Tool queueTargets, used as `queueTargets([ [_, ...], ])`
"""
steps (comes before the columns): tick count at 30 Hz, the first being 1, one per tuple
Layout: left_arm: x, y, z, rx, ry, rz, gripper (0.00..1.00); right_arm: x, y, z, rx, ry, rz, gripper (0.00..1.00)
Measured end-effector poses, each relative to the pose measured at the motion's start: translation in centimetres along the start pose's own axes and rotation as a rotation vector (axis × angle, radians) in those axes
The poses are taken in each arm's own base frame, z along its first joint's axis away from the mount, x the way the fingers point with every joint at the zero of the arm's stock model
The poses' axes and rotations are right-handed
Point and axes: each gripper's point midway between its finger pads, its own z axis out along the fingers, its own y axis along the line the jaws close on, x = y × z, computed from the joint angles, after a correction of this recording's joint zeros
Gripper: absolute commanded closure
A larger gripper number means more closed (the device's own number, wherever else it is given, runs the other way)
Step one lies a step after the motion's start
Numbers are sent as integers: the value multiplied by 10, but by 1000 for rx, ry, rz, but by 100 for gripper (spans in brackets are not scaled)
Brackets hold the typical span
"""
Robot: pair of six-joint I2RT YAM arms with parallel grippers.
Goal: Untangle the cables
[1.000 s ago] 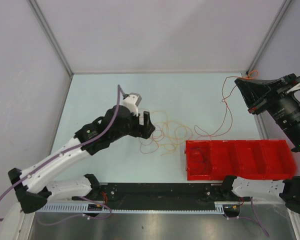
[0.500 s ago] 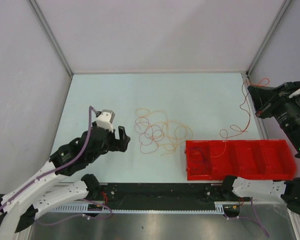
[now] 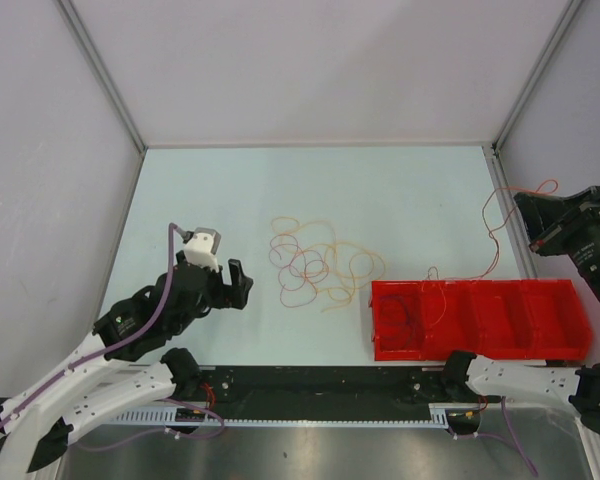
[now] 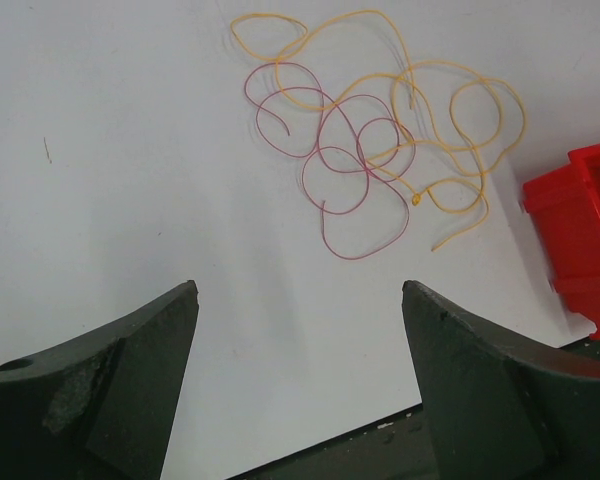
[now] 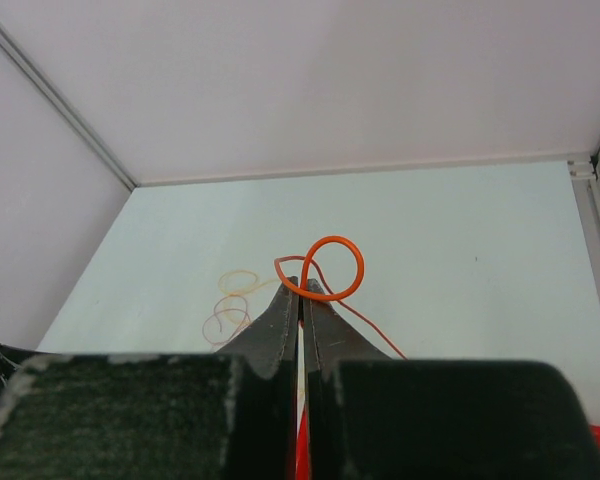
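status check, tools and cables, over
Left tool open, short of the tangle. Right tool shut on orange cable, held up near red bin. Nothing blocking.

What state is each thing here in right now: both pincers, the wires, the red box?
left pincer, open and empty.
right pincer, shut on the orange cable.
orange cable, held up, trailing down toward the red bin.
yellow and pink cables, tangled together on the table.
red bin, open-topped, dark cable in its left compartment.

The pale table (image 3: 210,190) carries a loose tangle of yellow and pink cables (image 3: 320,265) near its middle, and a red bin (image 3: 500,349) by the near right corner.
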Motion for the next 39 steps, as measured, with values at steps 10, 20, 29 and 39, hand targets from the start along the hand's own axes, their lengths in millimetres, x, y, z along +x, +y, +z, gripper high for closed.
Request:
queueTargets([
  [10, -1, 0, 0, -4, -3, -1, 12, 29, -23, -11, 83, 74, 65, 100],
  [20, -2, 3, -1, -8, -16, -7, 12, 53, -40, -20, 149, 89, 240, 100],
  [29, -5, 3, -6, 1, -40, -33, 12, 125, -42, -3, 269, 202, 254, 100],
  [39, -6, 3, -11, 15, -53, -36, 12, 159, -59, 24, 508, 267, 141, 100],
])
